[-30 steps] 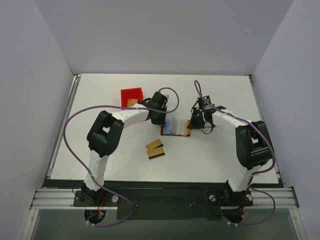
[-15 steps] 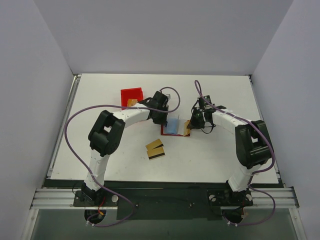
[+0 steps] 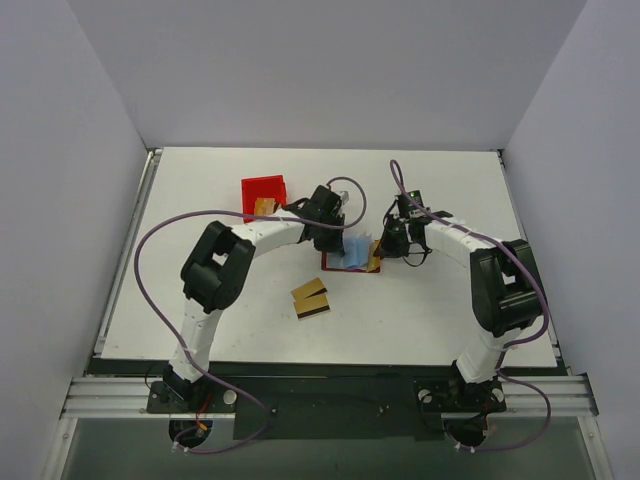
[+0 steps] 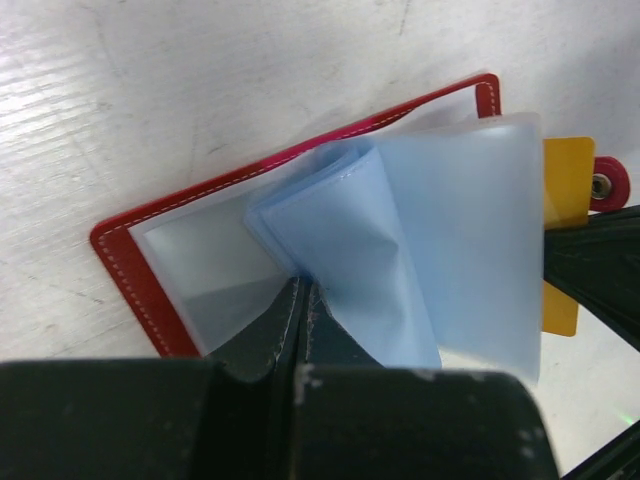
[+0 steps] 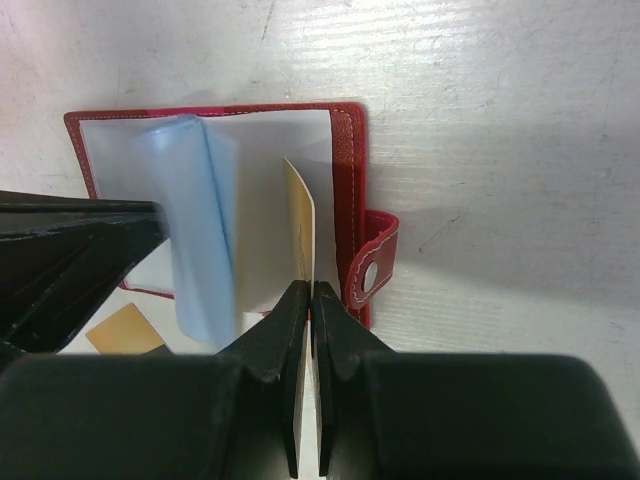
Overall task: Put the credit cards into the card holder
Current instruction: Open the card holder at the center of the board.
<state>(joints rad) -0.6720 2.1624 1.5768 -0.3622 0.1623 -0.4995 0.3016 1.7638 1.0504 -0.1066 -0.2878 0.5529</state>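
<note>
The dark red card holder lies open at mid-table, its snap tab to the right. My left gripper is shut on a light blue sleeve of the holder, which is lifted and curled over toward the right. My right gripper is shut on a gold credit card, held on edge over the holder's right half beside the sleeves. Two more credit cards, one with a dark stripe, lie on the table in front of the holder.
A bright red open bin stands at the back left of the holder with a gold card at its front. Both arms curve in toward the middle of the white table; grey walls close it in.
My left gripper has moved right, drawing the blue sleeve up and over toward the right side of the holder. The right gripper with its card has barely moved.
</note>
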